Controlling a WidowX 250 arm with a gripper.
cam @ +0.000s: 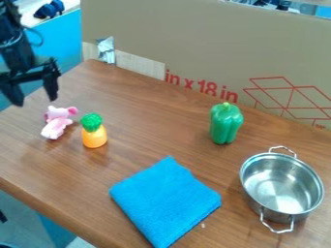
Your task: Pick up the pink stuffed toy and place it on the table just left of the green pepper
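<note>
The black gripper (36,97) hangs at the upper left, over the table's far left edge, its two fingers spread apart with nothing between them. Nearest to it, a little below and to the right, a pink plush toy (56,122) lies on the table. Just right of the plush is a toy pineapple (94,131), orange with a green top. A green bell pepper (225,124) stands right of centre. In front of it a folded blue cloth (165,202) lies flat. A silver two-handled pot (282,186) sits at the right, its inside showing no contents.
The brown wooden table (148,131) carries all these things. A large cardboard panel (194,43) stands along its back edge, with a piece of silver tape (106,50) near its left end. The table's left and front edges drop off toward the floor.
</note>
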